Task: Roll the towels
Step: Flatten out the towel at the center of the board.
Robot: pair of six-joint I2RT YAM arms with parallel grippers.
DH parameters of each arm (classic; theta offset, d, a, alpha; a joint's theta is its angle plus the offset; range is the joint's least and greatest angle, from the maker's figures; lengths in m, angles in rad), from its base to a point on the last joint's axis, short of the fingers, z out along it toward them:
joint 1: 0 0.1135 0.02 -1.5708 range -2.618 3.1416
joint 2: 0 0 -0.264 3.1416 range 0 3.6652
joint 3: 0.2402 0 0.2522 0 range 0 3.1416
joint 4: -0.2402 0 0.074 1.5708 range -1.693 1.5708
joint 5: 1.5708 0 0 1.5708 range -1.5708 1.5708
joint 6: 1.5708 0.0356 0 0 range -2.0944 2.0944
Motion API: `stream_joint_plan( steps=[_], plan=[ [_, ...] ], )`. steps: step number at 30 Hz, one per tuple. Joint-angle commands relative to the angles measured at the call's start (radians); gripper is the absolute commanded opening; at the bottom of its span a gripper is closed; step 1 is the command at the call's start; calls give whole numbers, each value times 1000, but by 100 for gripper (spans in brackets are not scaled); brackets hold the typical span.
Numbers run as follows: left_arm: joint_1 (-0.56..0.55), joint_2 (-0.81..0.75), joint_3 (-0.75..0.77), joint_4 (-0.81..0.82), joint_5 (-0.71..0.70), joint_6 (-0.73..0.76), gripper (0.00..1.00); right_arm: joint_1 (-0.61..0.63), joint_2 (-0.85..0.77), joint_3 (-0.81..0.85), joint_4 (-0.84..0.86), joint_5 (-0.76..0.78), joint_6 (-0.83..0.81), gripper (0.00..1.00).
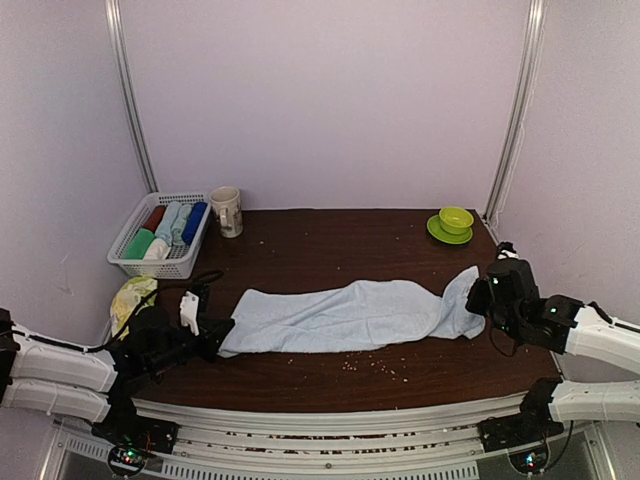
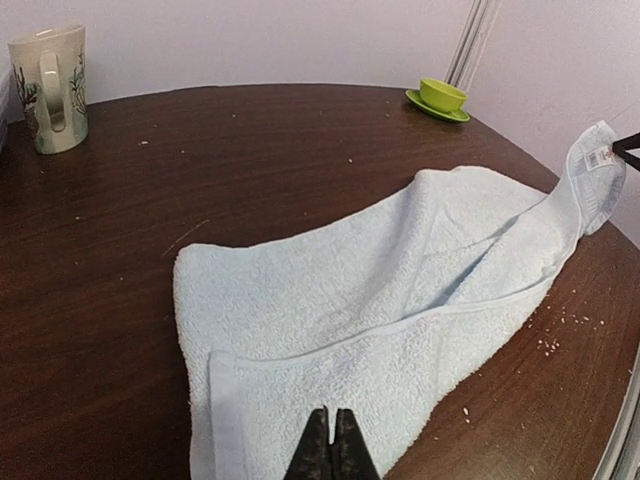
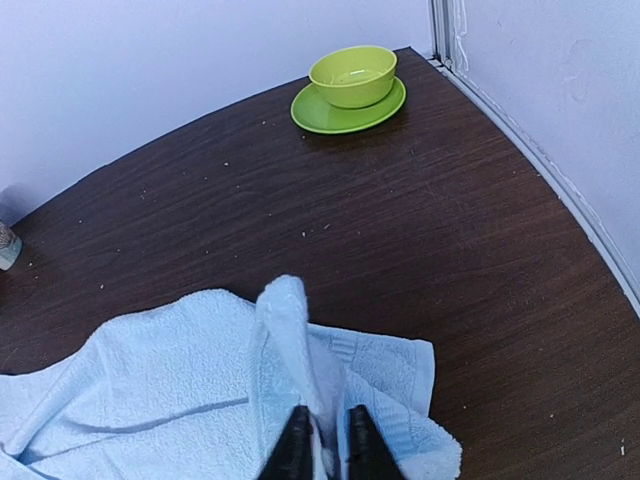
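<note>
I find the left claw (image 1: 217,330) clenched, its fingers pressed together at the near hem of the pale blue towel (image 1: 350,315). I cannot tell whether any cloth is pinched. From that claw the towel runs lengthwise away across the dark table (image 1: 330,240), lying flat and rumpled. The right claw (image 3: 327,418) grasps the towel's opposite end: a fold stands up between its fingers, and that corner is lifted off the table. The yellow-green towel (image 1: 132,297) lies bunched on the outer side of the left claw, apart from it.
</note>
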Motion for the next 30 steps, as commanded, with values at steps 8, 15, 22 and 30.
stream_joint_plan(
  steps=[8, 15, 22, 30],
  plan=[
    [-3, 113, 212, -345, -210, -131, 46, 11, 19, 58, -20, -23, -15, 84],
    [-2, 195, 247, -356, -151, -210, 46, 170, 180, 241, -17, -17, -94, 100],
    [0, 236, 287, -457, -133, -232, 44, 349, 489, 464, 46, -139, -195, 100],
    [0, 140, 259, -474, -90, -249, 29, 430, 734, 633, 81, -215, -193, 100]
  ],
)
